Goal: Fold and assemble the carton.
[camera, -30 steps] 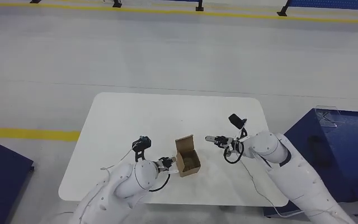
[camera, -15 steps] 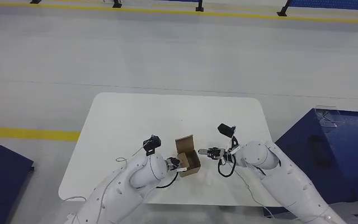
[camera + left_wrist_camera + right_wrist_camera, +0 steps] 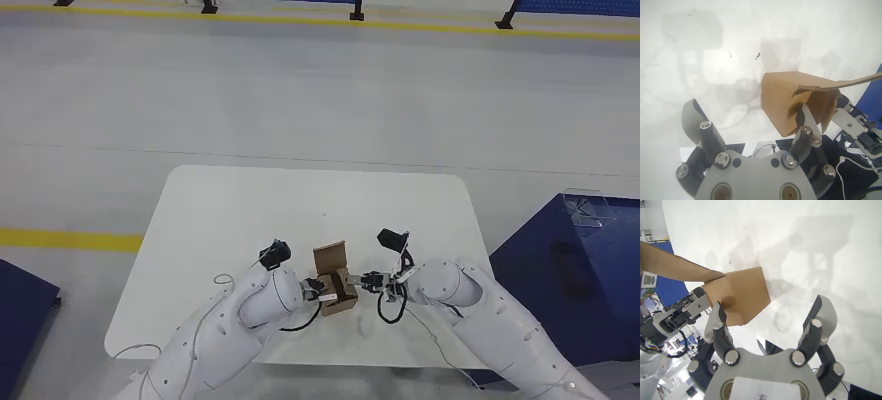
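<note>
Flanking carton (image 3: 335,282) with left pincer (image 3: 747,107) and right pincer (image 3: 770,303), both gaping wide, gripping nothing. Probably calling for pressing evenly, keeping walls square, not skidding it across surface (image 3: 220,230).

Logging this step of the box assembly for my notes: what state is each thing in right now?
carton: upright on the table, top open.
flap: raised, not folded down.
left gripper: open, one finger at the carton's open end.
right gripper: open, one finger at the carton's side wall.
</note>
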Tool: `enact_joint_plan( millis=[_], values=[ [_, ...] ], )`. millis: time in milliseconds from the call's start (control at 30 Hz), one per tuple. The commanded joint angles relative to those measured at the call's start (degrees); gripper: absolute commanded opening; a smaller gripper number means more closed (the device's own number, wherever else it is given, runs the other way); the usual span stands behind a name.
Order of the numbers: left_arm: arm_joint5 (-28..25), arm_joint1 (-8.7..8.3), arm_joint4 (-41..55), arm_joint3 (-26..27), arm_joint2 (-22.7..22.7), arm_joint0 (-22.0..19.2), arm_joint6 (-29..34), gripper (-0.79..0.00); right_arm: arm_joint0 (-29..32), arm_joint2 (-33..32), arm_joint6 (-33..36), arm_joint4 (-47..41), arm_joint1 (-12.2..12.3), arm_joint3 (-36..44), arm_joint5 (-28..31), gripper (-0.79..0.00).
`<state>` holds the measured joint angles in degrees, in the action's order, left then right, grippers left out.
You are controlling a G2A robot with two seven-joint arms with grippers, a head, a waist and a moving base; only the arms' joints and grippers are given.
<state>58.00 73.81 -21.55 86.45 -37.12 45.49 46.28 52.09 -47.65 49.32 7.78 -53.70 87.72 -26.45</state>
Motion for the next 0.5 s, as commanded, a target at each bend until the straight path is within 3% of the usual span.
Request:
enact_joint_plan(
  millis=[0, 233, 467],
  values=[
    [0.0, 0.25, 0.1, -0.5, -0.3, 0.1, 0.0, 0.000, 0.0, 0.5, 0.0, 0.3, -0.2, 0.2, -0.1, 0.000],
    [0.0, 1.13, 0.3, -1.4, -1.1, 0.4, 0.0, 0.000, 0.0, 2.2, -2.9, 4.9, -1.0, 1.1, -2.3, 0.000],
    [0.0, 1.99, 0.6, -3.1, -1.8, 0.8, 0.0, 0.000, -0.3, 2.9, -1.4, 5.8, -1.6, 0.7, -2.4, 0.000]
  ],
)
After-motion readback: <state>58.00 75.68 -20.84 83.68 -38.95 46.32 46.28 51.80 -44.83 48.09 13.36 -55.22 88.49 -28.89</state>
